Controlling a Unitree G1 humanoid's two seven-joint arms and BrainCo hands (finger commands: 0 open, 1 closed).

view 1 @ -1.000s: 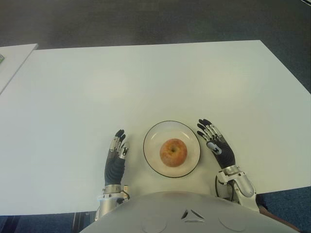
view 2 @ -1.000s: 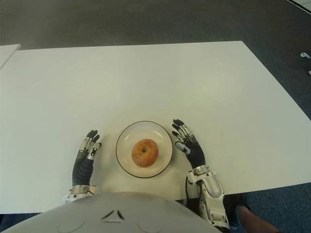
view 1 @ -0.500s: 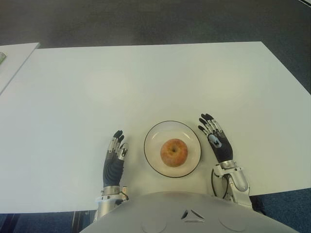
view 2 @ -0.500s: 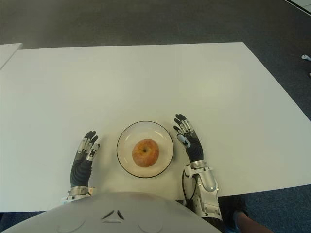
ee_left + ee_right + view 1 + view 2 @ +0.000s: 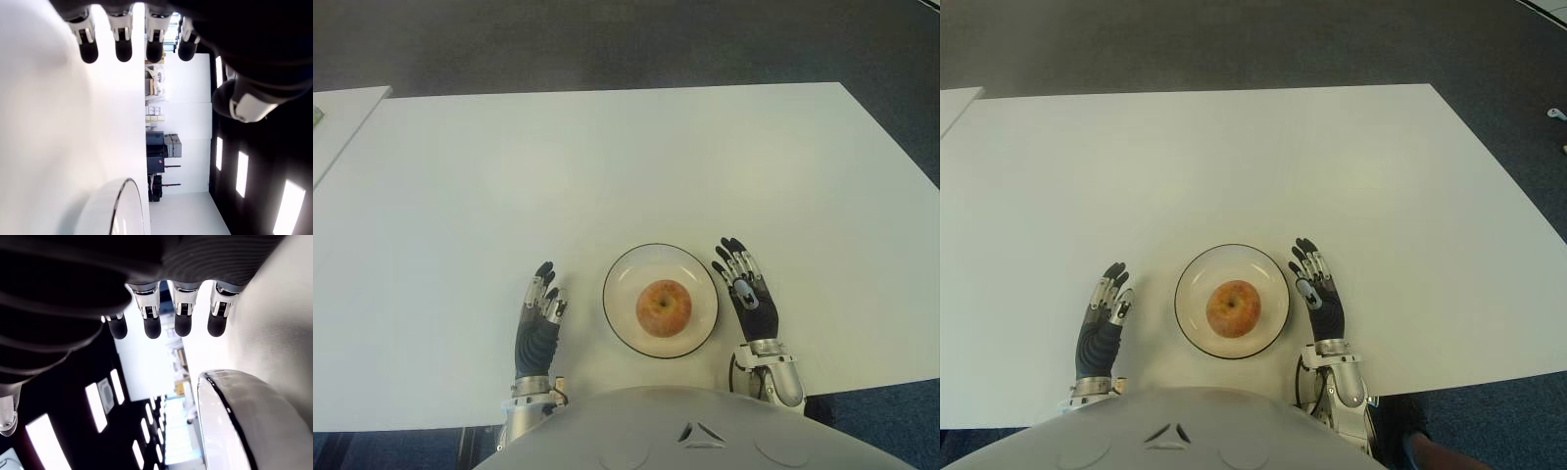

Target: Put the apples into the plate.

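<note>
One red-yellow apple [image 5: 663, 306] sits in the middle of the white plate [image 5: 629, 277] with a dark rim, near the table's front edge. My left hand [image 5: 538, 313] shows flat and open just left of the plate, holding nothing. My right hand [image 5: 747, 291] shows open just right of the plate, fingers straight and pointing away from me. The plate rim [image 5: 220, 396] appears in the right wrist view beyond the straight fingertips [image 5: 183, 325]; the left wrist view shows the rim [image 5: 128, 196] too.
The white table [image 5: 607, 166] stretches wide ahead of the plate. A second white table's corner [image 5: 337, 113] shows at the far left. Dark carpet [image 5: 607, 44] lies beyond the table's far edge.
Both hands have stayed almost in place. The right hand has turned from slanted to nearly straight beside the plate. The apple and plate have not moved.
</note>
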